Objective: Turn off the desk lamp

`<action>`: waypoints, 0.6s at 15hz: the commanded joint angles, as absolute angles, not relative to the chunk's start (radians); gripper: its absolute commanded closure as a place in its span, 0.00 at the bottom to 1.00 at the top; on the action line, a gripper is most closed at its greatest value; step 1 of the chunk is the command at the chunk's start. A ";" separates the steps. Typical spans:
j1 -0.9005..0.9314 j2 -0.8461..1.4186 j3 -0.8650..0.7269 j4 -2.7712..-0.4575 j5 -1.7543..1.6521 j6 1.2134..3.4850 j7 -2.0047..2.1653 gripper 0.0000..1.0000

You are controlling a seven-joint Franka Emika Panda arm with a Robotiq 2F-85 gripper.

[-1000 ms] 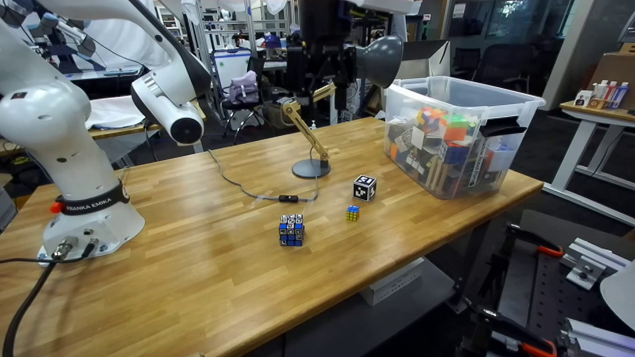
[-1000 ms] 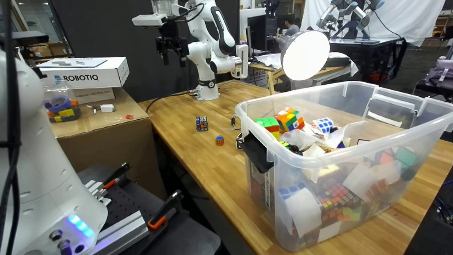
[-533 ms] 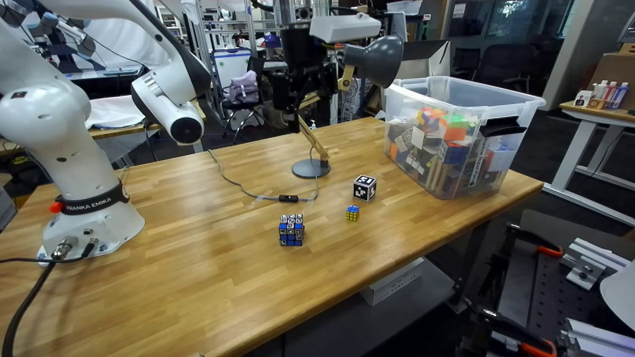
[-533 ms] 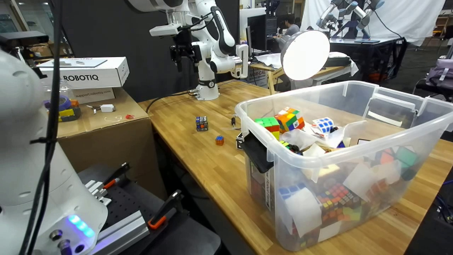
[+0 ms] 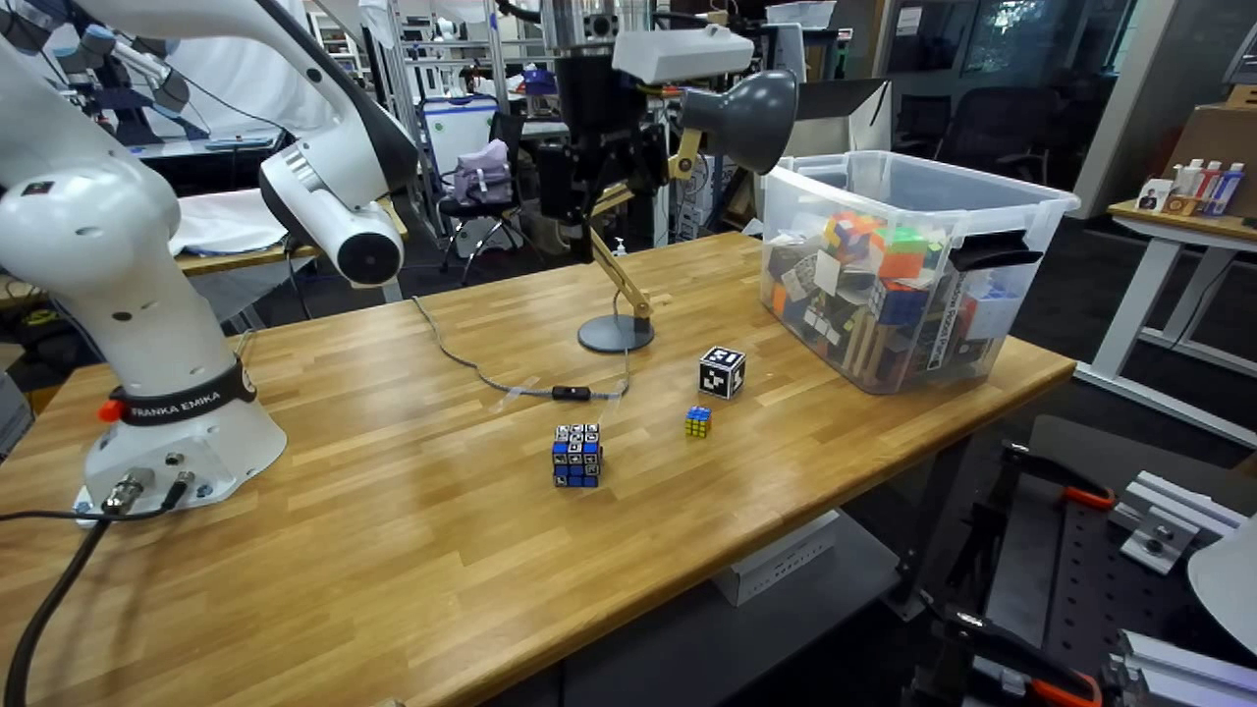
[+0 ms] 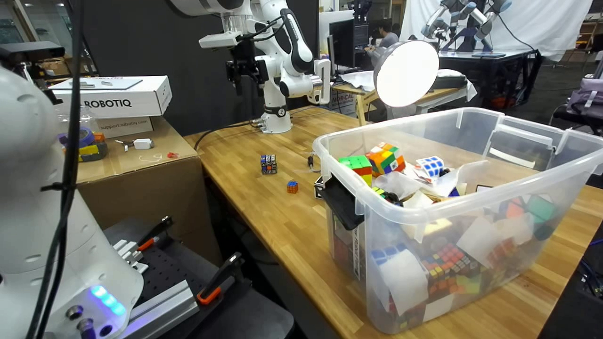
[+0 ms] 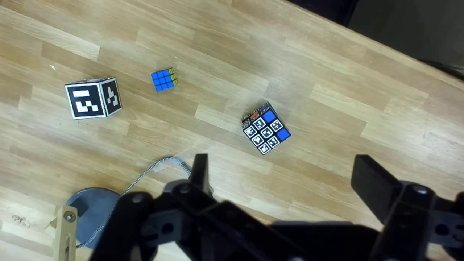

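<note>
The desk lamp stands on the wooden table; its tan arm (image 5: 621, 270) rises from a round dark base (image 5: 616, 335) to a grey shade (image 5: 754, 120). In an exterior view the lamp head (image 6: 407, 73) glows bright white. Its cord carries a small black inline switch (image 5: 571, 393), which also shows in an exterior view (image 6: 310, 161). In the wrist view the lamp base (image 7: 92, 208) and cord (image 7: 145, 172) show lower left; the switch is mostly hidden behind the left finger. My gripper (image 7: 281, 163) is open and empty, high above the table, also in both exterior views (image 5: 614, 236) (image 6: 249, 89).
A blue-black patterned cube (image 5: 576, 456), a small cube (image 5: 698, 422) and a black-and-white marker cube (image 5: 722, 373) sit near the switch. A clear bin (image 5: 913, 196) of puzzles stands at the table's end. A second white arm (image 5: 177, 393) is mounted on the table.
My gripper has come down and shifted, leftward in an exterior view and rightward in the opposite-facing exterior view, mostly in the first half second. Since then it is nearly still. The lamp stays lit.
</note>
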State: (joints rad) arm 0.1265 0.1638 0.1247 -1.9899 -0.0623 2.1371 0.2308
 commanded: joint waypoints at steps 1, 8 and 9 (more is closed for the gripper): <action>0.135 0.186 0.107 -1.974 -0.092 2.135 0.243 0.00; 0.128 0.357 0.066 -1.844 -0.101 2.157 0.221 0.00; 0.132 0.393 0.061 -1.813 -0.103 2.150 0.223 0.00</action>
